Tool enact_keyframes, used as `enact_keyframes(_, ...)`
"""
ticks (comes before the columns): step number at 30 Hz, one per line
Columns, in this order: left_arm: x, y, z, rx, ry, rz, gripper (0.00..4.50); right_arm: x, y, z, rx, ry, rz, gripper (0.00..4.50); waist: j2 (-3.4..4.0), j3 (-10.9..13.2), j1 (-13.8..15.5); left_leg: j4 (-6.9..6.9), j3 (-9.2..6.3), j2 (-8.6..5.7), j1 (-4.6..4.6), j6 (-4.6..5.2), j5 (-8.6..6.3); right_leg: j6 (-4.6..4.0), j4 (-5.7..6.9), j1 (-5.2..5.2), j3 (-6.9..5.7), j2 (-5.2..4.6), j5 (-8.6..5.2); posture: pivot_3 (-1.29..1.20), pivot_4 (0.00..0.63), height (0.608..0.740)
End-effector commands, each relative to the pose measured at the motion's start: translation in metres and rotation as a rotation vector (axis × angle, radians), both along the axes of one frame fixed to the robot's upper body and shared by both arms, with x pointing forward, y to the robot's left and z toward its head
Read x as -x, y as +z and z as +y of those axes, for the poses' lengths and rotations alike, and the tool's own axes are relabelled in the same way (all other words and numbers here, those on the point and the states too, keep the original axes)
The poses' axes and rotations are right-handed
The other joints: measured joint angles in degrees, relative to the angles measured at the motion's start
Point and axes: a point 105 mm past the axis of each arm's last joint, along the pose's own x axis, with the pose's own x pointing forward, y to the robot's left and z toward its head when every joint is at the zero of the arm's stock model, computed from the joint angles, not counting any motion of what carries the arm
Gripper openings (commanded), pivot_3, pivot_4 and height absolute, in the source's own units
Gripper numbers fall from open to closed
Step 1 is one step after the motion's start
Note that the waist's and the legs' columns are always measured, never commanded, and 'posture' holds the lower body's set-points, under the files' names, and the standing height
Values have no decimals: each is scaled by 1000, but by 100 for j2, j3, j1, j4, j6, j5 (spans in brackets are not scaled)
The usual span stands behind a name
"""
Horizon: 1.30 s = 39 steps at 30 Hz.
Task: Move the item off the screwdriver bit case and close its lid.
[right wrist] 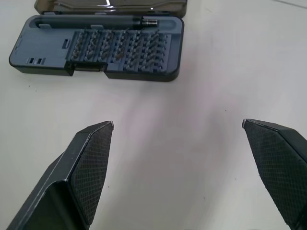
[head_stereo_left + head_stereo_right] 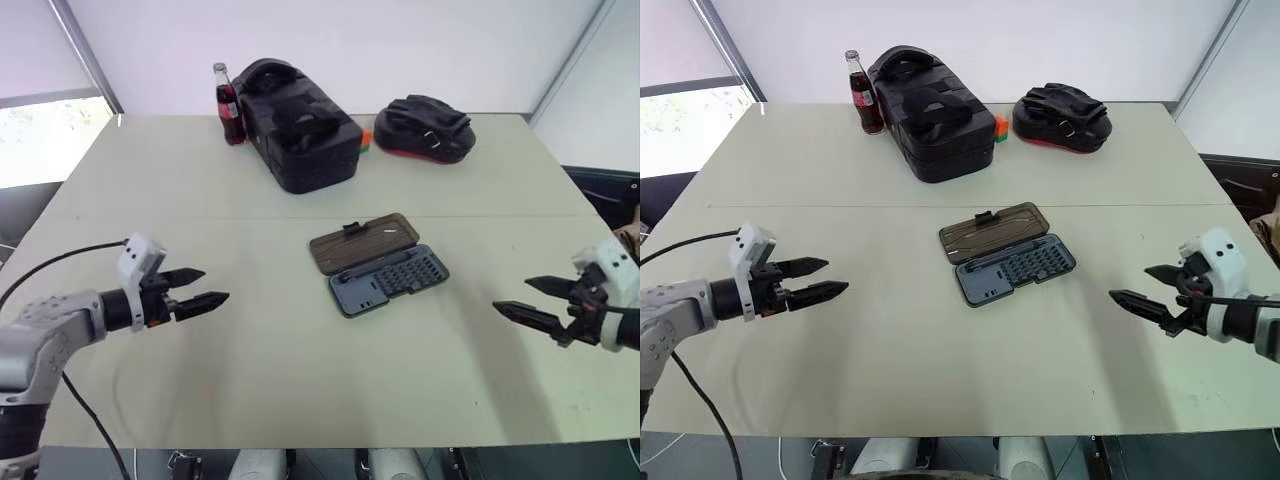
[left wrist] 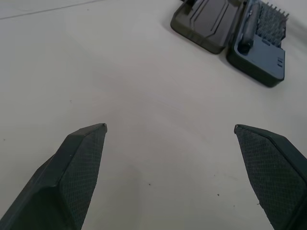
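Two end effectors are held released above the bench point(image 2: 200, 200). The left end effector point(image 2: 215, 284) is seen with its black fingers point(image 3: 84, 158) spread wide and nothing between them. The right end effector point(image 2: 511, 295) is in the same condition, its fingers point(image 1: 91, 163) parted and empty. Both are pointed inward and are well apart from the task's thing.

Between them, near the middle of the bench, the screwdriver bit case point(image 2: 388, 280) is laid open. Its lid point(image 2: 362, 241) is folded back flat on the bench, on the far side of the tray. In the tray, rows of bits and a dark screwdriver handle point(image 1: 91, 21) can be seen. No loose item can be made out on the case. Only a small pale mark is seen on the lid, and it cannot be told whether it is an object or a reflection.

The removing step is therefore judged to be done, and the closing step is in hand but not yet begun. For the next move, one end effector should be brought to the far edge of the lid. The lid should then be lifted, swung over onto the tray and pressed down. The light case may slide, so it could be steadied by the other end effector.

A black bag point(image 2: 300, 135) and a bottle point(image 2: 230, 105) are standing far behind.
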Motion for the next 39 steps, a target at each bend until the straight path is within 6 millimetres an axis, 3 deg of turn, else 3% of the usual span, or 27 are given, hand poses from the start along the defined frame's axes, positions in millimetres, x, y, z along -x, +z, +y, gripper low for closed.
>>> enact_keyframes(1, -3, 15, 2, 27, 9, -54, 4458, -1, 12, 6, 8, 18, -54, 4500, 0, 0, 0, 0, 0, 0, 0, 0, 0, 0, 0, 0, 0, 0, 0, 0, 150, 740)
enact_keyframes(9, -5, 15, 5, 18, 44, -78, 4458, 0, 1, 2, -2, -8, -33, 4500, 0, 0, 1, 0, 0, 0, 0, 0, 0, 1, 0, 0, 0, -1, 0, 0, 150, 740)
enact_keyframes(33, -14, 14, 7, 38, 98, -100, 4458, -1, -6, -5, 21, -60, -30, 4500, 0, 0, 1, 0, 0, -1, 1, 0, 0, 3, 2, 0, 0, -1, 2, 0, 150, 740)
enact_keyframes(35, -16, 14, 6, 36, 94, -104, 4458, 0, -2, -1, 20, -30, -36, 4500, 0, 0, 1, 0, 0, -1, 1, 0, 0, 3, 2, 0, 0, 0, 2, 0, 150, 740)
enact_keyframes(39, -20, 14, 4, 25, 75, -110, 4458, 7, 15, 42, -42, 165, -58, 4500, 1, 0, -9, 0, 0, -1, 3, 0, 0, 8, 4, 0, 0, 0, 4, 0, 150, 740)
